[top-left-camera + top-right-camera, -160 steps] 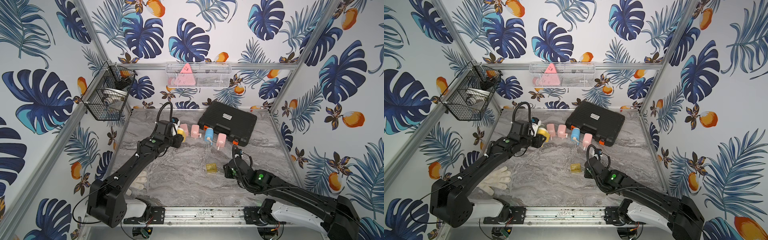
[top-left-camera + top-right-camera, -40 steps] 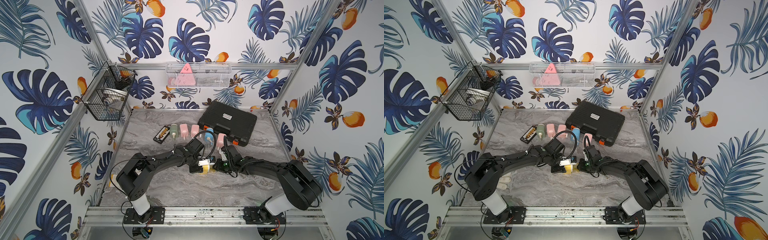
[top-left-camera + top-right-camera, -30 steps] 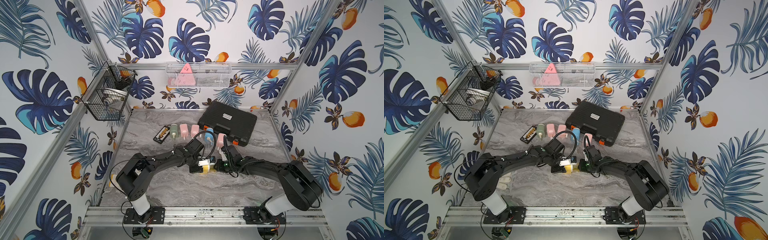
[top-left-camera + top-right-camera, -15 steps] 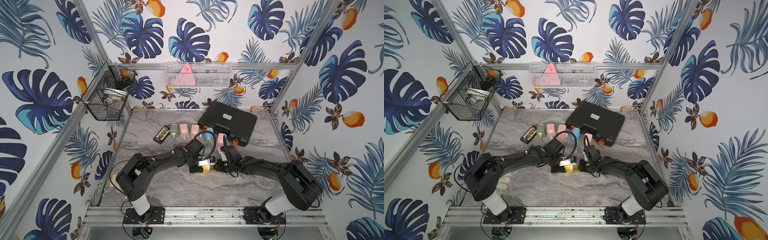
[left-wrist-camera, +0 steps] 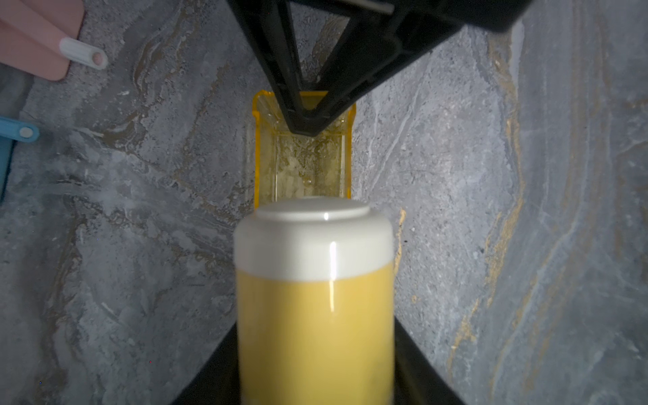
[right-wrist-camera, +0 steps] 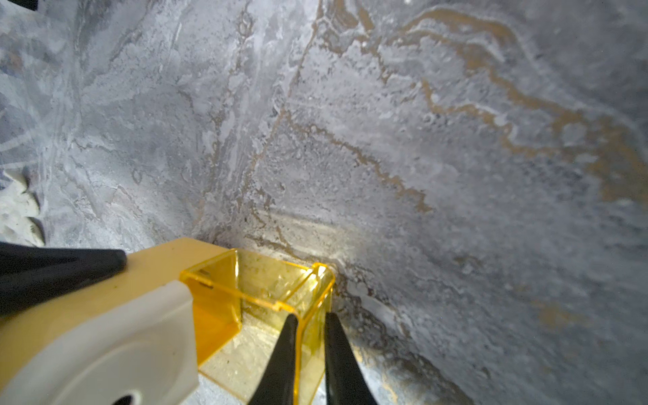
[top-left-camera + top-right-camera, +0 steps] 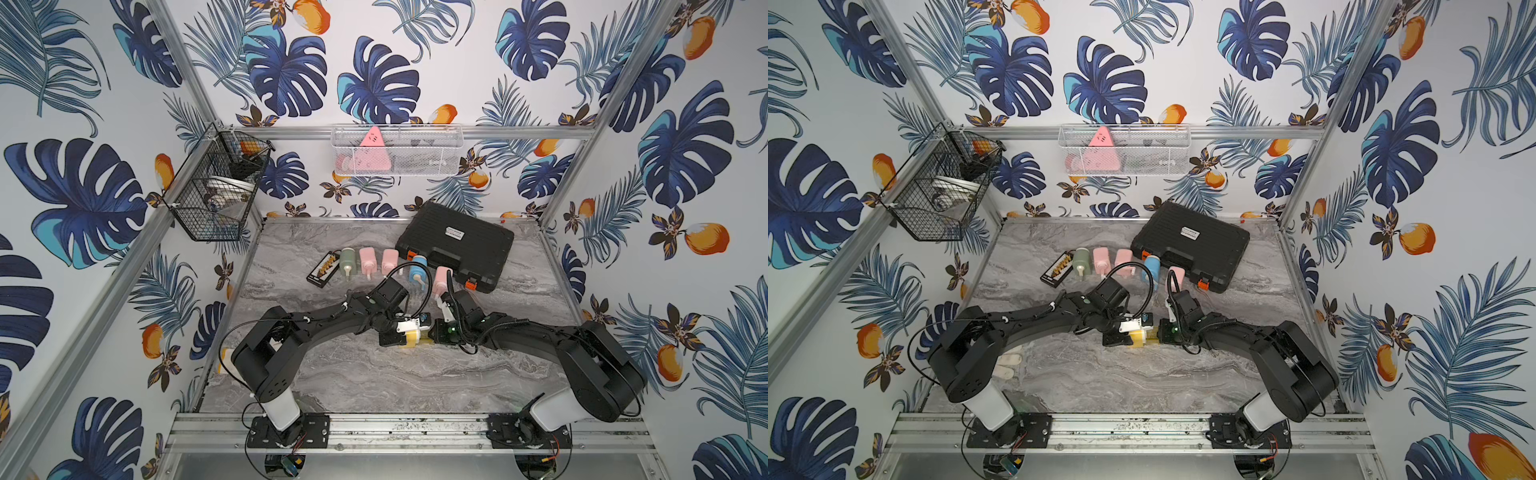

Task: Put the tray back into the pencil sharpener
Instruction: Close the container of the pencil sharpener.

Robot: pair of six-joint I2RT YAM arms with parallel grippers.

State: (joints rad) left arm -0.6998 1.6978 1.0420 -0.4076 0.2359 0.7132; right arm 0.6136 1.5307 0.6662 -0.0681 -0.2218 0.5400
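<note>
On the table [image 7: 374,382], dead centre: the left gripper [image 7: 395,333] is clamped on the sharpener [image 7: 411,336]. The tray [image 7: 426,338] pokes out of the sharpener's right end, only partly in. The right gripper [image 7: 434,334] pinches the tray's thin end wall.

Here's the danger, I'd say. Push off-line and the tray cocks in its slot and jams. That narrow pinch could also slip off the slick wall. Shove too hard and the sharpener may slide in the left grip.

The wrist view shows the tray [image 6: 266,280] clearly: clear amber plastic, an open-topped box with thin walls. It looks empty.
</note>
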